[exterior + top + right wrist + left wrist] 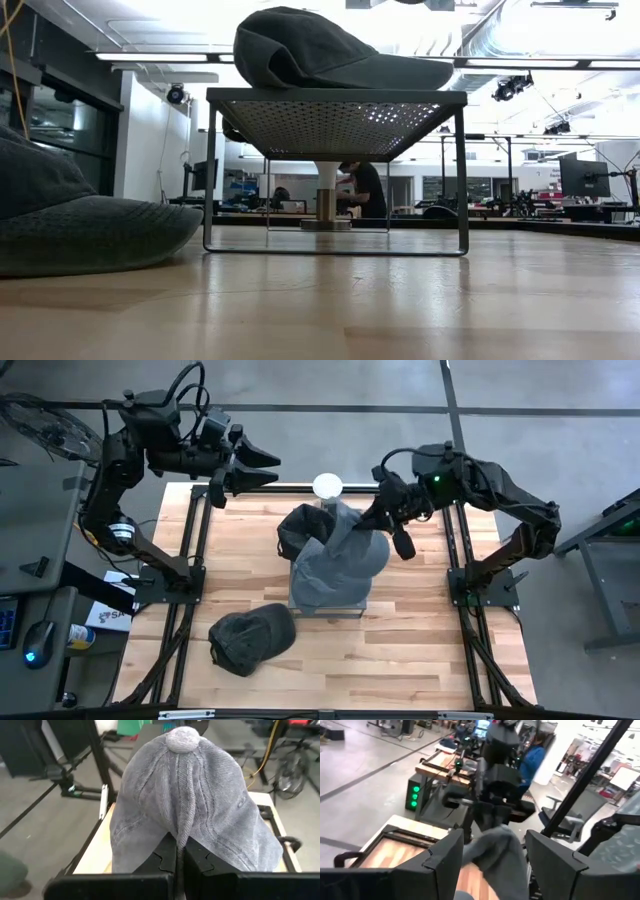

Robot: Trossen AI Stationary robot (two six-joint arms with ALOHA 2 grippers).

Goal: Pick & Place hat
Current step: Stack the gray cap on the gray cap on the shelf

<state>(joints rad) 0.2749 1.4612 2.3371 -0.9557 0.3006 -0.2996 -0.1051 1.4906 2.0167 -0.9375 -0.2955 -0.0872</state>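
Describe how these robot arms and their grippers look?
Both arms are dark, jointed and bulky, with black cables looping over them. The left gripper ends in two pointed black fingers. The right arm shows a small green light near its wrist.

A grey hat (335, 560) made of soft ribbed cloth hangs above a small metal stand (300, 606) near the middle of the counter (420, 660). It has a round button on top. All of it is lifted up, and the right end effector (378, 510) pinches a fold of its cloth. A darker hat (300, 528) lies below it, on the stand. Another dark hat (248, 637) lies flat on the counter near the front left corner, well apart from the stand. It looks rounded and a bit squashed.
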